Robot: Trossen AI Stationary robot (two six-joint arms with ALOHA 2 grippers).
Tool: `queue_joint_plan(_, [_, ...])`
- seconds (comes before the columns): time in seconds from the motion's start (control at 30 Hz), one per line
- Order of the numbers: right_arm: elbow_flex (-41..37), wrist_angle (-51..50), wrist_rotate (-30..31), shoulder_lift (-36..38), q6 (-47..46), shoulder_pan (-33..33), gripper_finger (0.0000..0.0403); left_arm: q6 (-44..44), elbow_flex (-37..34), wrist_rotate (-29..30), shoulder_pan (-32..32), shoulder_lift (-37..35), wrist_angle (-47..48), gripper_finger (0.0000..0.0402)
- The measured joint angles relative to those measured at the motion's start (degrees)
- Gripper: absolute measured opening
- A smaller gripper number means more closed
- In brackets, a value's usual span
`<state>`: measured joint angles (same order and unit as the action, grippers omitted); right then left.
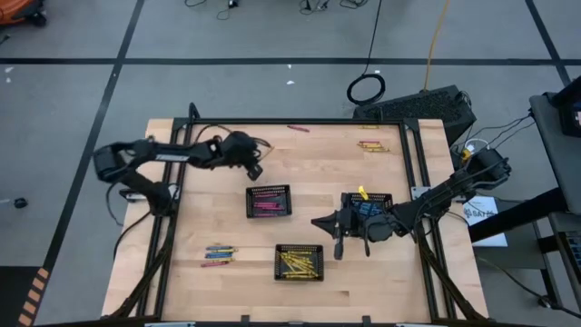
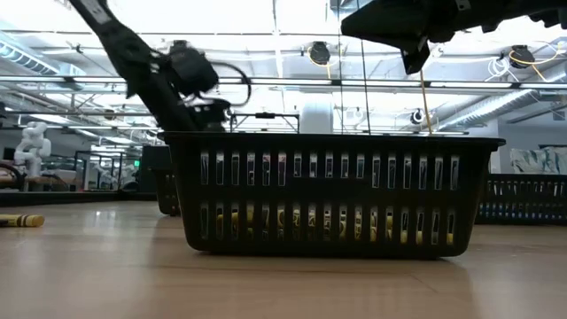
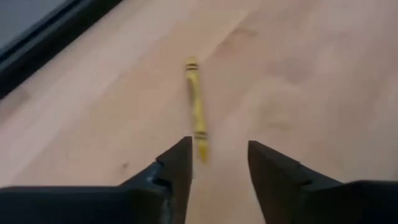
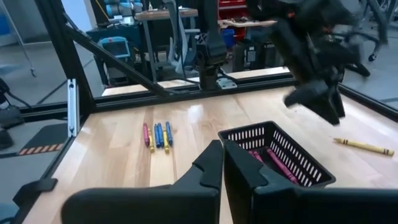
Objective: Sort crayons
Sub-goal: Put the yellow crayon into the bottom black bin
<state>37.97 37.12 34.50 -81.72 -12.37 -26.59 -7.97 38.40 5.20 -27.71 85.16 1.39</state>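
Hovering my left gripper (image 3: 217, 163), fingers spread, at six o'clock of a yellow crayon (image 3: 196, 106) lying loose on the table (image 3: 298, 68), I am lining up a pick while the right gripper (image 4: 222, 163), fingers pressed together, is waiting near the pink tray (image 4: 298, 163).

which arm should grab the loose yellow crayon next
Left. The left gripper hangs open right over the yellow crayon on the bare table. The right gripper is shut, off by the blue tray.

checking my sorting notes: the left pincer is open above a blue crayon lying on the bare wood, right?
Not quite: the crayon is yellow, not blue. The left wrist view shows it lying on the bare wood of the table, with the left pincer open above it.
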Motion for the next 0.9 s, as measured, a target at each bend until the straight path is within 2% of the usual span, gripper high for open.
queue_joint_plan(0.17, [0.0, 0.0, 0.0, 0.0, 0.0, 0.0, 0.0000, 1.4, 3.7, -1.0, -2.0, 7.9, -3.0, 0.0177])
queue_joint_plan(0.37, [0.0, 0.0, 0.0, 0.0, 0.0, 0.0, 0.0000, 2.4, 6.3, -0.7, -2.1, 13.6, -2.2, 0.0164])
queue_joint_plan(0.6, [0.0, -0.1, 0.0, 0.0, 0.0, 0.0, 0.0000, 2.8, 6.8, -0.7, -2.7, 15.9, -1.1, 0.0110])
queue_joint_plan(0.83, [0.0, -0.1, 0.0, 0.1, 0.0, -0.3, 0.0000, 6.1, 6.8, -0.7, -2.7, 15.9, 2.7, 0.0015])
queue_joint_plan(0.9, [0.0, -0.6, 0.0, 0.6, 0.0, -0.8, 0.0000, 6.9, 6.9, -0.5, -2.5, 15.2, 4.3, 0.0010])
